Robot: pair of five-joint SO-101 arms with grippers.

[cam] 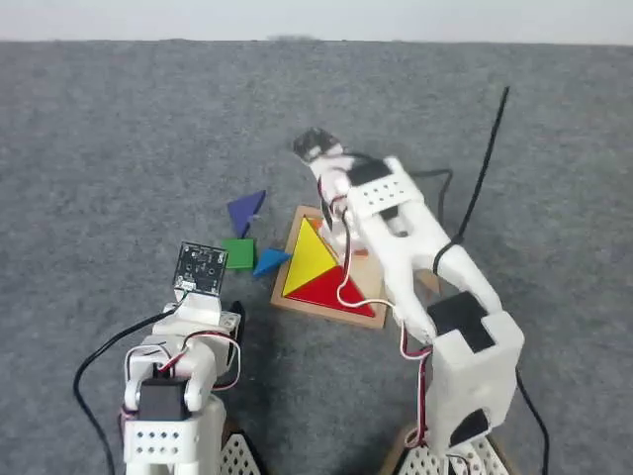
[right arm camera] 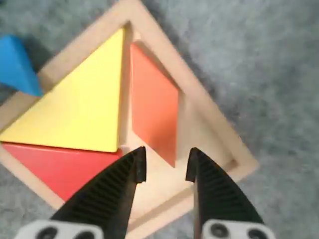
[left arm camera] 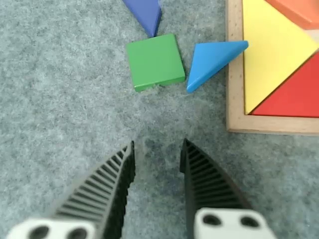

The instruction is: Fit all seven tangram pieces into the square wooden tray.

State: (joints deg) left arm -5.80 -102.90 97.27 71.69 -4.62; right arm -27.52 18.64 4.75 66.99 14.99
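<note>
The square wooden tray (cam: 326, 313) lies mid-table and holds a yellow triangle (cam: 309, 255), a red triangle (cam: 331, 289) and an orange parallelogram (right arm camera: 154, 104). My right gripper (right arm camera: 167, 160) hangs open just above the tray (right arm camera: 219, 124), its fingertips on either side of the parallelogram's near corner, holding nothing. On the carpet left of the tray lie a green square (left arm camera: 155, 61), a light blue triangle (left arm camera: 212, 59) touching the tray's rim (left arm camera: 233, 74), and a dark blue piece (left arm camera: 145, 12). My left gripper (left arm camera: 157, 152) is open and empty, a short way before the green square.
Grey carpet covers the table. The right arm (cam: 415, 257) stretches over the tray's right half and hides it from above. A black cable (cam: 485, 168) runs off behind it. Open carpet lies to the far left and right.
</note>
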